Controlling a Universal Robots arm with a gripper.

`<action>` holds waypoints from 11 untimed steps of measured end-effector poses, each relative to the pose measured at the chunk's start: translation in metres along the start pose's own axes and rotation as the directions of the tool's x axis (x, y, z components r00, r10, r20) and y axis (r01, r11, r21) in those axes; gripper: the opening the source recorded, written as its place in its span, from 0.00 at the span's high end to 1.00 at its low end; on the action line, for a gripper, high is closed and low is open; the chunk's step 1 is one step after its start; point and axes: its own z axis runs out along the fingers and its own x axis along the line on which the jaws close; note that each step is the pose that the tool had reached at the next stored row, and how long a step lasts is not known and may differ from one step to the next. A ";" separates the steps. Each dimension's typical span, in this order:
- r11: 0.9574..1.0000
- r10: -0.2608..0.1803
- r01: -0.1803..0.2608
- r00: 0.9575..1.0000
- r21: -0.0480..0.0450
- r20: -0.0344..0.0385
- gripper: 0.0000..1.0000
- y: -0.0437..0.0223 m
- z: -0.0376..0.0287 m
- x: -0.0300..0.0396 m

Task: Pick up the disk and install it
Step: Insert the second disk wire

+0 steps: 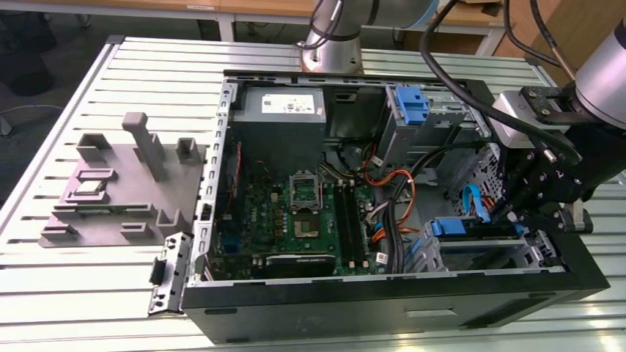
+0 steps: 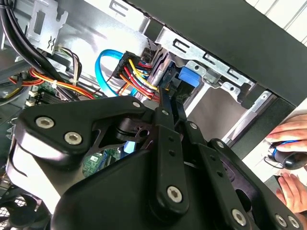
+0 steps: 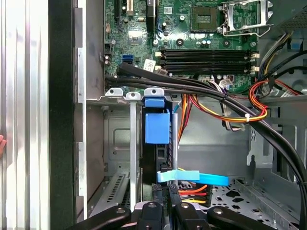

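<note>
One gripper (image 1: pixel 533 213) at one open computer case (image 1: pixel 391 308).
One disk (image 3: pixel 157 143) sits edge-up in the metal drive cage (image 3: pixel 120 158); fingers (image 3: pixel 165 201) clenched narrowly against its end; two blue rails visible.

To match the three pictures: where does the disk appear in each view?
Exterior view: disk in the cage, the exterior view's right.
First wrist view: disk on edge in the cage.
Second wrist view: disk beside the wires.
Shared landmark: blue cable.
</note>
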 end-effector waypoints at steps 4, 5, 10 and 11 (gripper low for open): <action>1.000 0.001 -0.001 1.000 0.000 0.000 0.84 0.0001 0.0008 -0.0001; 1.000 0.001 -0.001 1.000 0.000 0.000 0.84 0.0002 0.0011 0.0000; 1.000 0.001 -0.001 1.000 0.000 0.004 0.84 0.0003 0.0018 -0.0001; 1.000 0.001 -0.001 1.000 0.000 0.004 0.84 0.0003 0.0018 -0.0001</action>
